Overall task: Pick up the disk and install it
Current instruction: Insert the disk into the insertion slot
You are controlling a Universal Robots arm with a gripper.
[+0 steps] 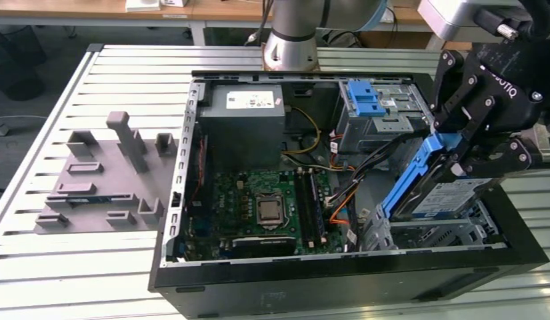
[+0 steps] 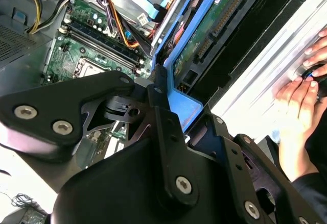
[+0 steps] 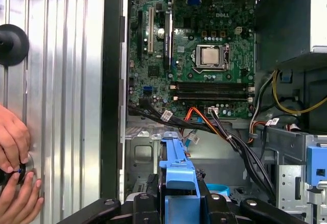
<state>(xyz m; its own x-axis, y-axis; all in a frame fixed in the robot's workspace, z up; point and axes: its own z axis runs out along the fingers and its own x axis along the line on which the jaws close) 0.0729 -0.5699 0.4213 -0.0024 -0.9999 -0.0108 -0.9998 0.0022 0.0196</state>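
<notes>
- Gripping the disk [image 1: 439, 197] by its blue rails in the closed claw [image 1: 466, 157].
- Holding it tilted, lower end below the claw, at the bay [image 1: 435, 233] inside the case [image 1: 346, 280].
- Picked up, then; apparently not yet seated flat in the bay.
- Working over a slatted metal counter [image 1: 123, 73], grey fixture [image 1: 97, 187] well away from the claw past the case, a person's hands [image 3: 13, 140] resting nearer.

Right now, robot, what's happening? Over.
Gripper shut on the disk. Disk tilted over the drive cage, not yet flat. Black cables close beside it. Person's hands at table, outside case.
</notes>
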